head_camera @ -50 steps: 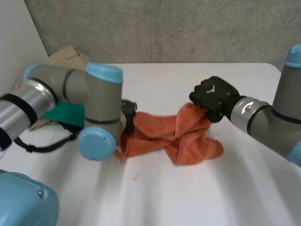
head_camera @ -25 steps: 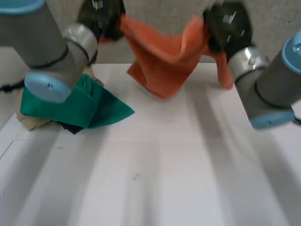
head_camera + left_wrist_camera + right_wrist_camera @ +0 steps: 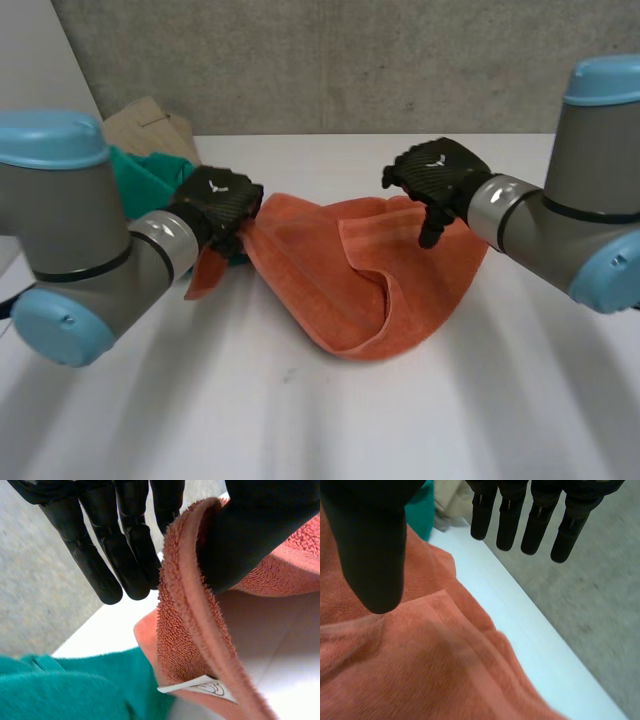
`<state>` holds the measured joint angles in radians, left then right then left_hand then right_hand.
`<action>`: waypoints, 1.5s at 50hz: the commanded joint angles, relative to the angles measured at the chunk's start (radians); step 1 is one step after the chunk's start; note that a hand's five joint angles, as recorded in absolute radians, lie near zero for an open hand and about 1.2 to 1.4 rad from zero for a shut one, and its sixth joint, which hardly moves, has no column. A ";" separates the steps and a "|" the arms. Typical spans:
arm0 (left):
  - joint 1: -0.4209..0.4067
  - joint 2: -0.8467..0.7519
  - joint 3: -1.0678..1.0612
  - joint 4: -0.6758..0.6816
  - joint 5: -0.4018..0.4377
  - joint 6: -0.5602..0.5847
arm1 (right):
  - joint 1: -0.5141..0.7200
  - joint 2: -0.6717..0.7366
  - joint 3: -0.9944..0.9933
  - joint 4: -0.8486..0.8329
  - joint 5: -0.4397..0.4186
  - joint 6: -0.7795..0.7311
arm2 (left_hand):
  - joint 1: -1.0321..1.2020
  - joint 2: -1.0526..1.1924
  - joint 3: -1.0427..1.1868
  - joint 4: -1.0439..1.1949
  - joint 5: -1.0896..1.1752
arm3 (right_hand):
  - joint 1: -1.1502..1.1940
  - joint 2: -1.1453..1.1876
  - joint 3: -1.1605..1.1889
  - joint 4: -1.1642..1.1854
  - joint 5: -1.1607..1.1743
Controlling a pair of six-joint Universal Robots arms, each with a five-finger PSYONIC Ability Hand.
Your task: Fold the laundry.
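Two hands at the orange towel [image 3: 370, 270] slumped on the table [image 3: 300, 420]: left hand [image 3: 220, 205] pinches one corner, contact hidden behind its thumb [image 3: 260, 530]; right hand [image 3: 435, 180] spread over the opposite corner, gripping nothing; green cloth [image 3: 140, 180] partly behind left arm [image 3: 90, 250].

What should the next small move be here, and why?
Probably lower the left hand and lay its end of the orange towel on the table: the right hand hovers open above the far edge, while the left end is lifted off the table.
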<state>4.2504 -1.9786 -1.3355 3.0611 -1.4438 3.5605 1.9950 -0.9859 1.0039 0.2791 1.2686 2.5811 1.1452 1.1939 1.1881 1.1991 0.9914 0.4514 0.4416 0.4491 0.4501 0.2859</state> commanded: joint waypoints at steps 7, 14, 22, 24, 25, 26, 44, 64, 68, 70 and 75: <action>-0.035 0.205 -0.031 0.002 0.020 0.001 | 0.018 0.255 -0.174 0.101 -0.250 -0.520 | 0.251 0.202 0.208 0.197 0.230 | 0.105 0.115 0.107 0.106 0.096; -0.014 0.211 -0.016 -0.002 0.019 0.021 | 0.024 0.328 -0.186 0.121 -0.198 -0.726 | 0.251 0.202 0.208 0.197 0.230 | 0.116 0.126 0.119 0.118 0.107; 0.034 0.207 -0.014 -0.002 0.022 0.021 | 0.016 0.340 -0.257 0.063 -0.150 -0.730 | 0.251 0.202 0.208 0.197 0.230 | 0.945 0.955 0.947 0.946 0.936; 0.042 0.205 -0.017 -0.002 0.017 0.027 | 0.010 0.317 -0.268 0.011 -0.108 -0.635 | 0.251 0.202 0.208 0.197 0.230 | 0.945 0.955 0.947 0.946 0.936; 0.046 0.205 -0.017 -0.002 0.017 0.027 | 0.007 0.303 -0.268 -0.009 -0.088 -0.600 | 0.251 0.202 0.208 0.197 0.230 | 0.945 0.955 0.947 0.946 0.936; 0.051 0.202 -0.017 -0.002 0.016 0.029 | -0.001 0.290 -0.268 -0.029 -0.068 -0.561 | 0.251 0.202 0.208 0.197 0.230 | 0.945 0.955 0.947 0.946 0.936; 0.114 0.192 -0.082 -0.053 0.016 0.015 | -0.117 -0.151 0.140 0.112 0.089 -0.348 | 0.251 0.202 0.208 0.197 0.230 | 0.567 0.577 0.569 0.569 0.558; 0.097 0.353 -0.093 -0.071 0.022 -0.008 | -0.030 0.168 -0.068 0.083 -0.330 -0.430 | 0.251 0.202 0.208 0.197 0.230 | 0.002 0.012 0.004 0.003 -0.007; 0.100 0.360 -0.090 -0.070 0.022 -0.008 | 0.004 0.237 -0.108 0.074 -0.325 -0.446 | 0.251 0.202 0.208 0.197 0.230 | 0.046 0.056 0.048 0.047 0.037; 0.100 0.360 -0.085 -0.068 0.020 -0.008 | 0.021 0.283 -0.134 0.063 -0.321 -0.446 | 0.251 0.202 0.208 0.197 0.230 | 0.128 0.137 0.130 0.129 0.119; 0.106 0.357 -0.096 -0.067 0.016 -0.009 | 0.034 0.345 -0.205 0.022 -0.266 -0.432 | 0.251 0.202 0.208 0.197 0.230 | 0.943 0.952 0.945 0.944 0.934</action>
<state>4.3495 -1.6158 -1.4230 2.9918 -1.4243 3.5520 2.0118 -0.7085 0.8675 0.3436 0.9488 2.1371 1.1452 1.1939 1.1882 1.1993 0.9915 0.6474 0.6273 0.6272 0.6262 0.4586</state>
